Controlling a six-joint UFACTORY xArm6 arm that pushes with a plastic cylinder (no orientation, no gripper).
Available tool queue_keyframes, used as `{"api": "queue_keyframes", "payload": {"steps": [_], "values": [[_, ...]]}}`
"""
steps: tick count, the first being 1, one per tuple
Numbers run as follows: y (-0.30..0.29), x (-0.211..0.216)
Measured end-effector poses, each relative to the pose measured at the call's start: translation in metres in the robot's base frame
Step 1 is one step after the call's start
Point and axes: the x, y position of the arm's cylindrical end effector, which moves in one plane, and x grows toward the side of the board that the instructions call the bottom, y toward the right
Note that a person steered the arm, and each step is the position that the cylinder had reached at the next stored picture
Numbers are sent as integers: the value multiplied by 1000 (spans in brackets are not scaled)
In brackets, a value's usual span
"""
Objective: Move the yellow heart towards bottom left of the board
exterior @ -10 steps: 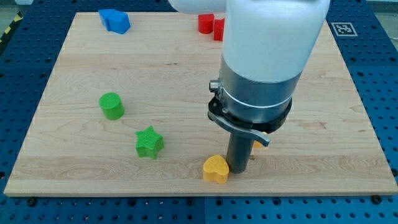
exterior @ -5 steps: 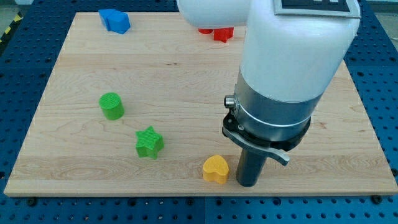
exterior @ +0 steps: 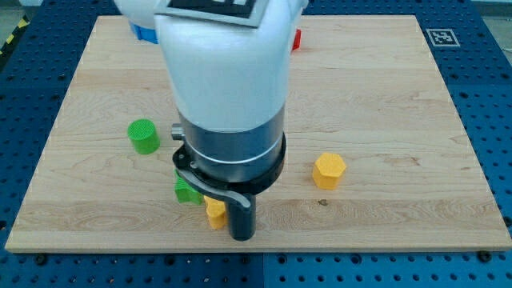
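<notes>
The yellow heart (exterior: 214, 213) lies near the board's bottom edge, left of centre, partly hidden behind my rod. My tip (exterior: 242, 237) rests on the board just right of the heart and touches it. The green star (exterior: 186, 190) sits directly left of and above the heart, half hidden by the arm and close to or touching the heart.
A green cylinder (exterior: 144, 136) stands at the left. A yellow hexagonal block (exterior: 329, 170) lies right of centre. A blue block (exterior: 144, 33) and a red block (exterior: 296, 38) peek out at the view's top behind the arm. The wooden board (exterior: 416, 96) ends just below my tip.
My tip swept left along the bottom edge, pushing the yellow heart left up to the green star. The arm now covers the board's middle, and the yellow hexagon is uncovered.
</notes>
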Motion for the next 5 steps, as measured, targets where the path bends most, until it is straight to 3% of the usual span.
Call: {"api": "queue_keyframes", "payload": {"steps": [3,5], "values": [[-21,-34],[-97,-34]]}}
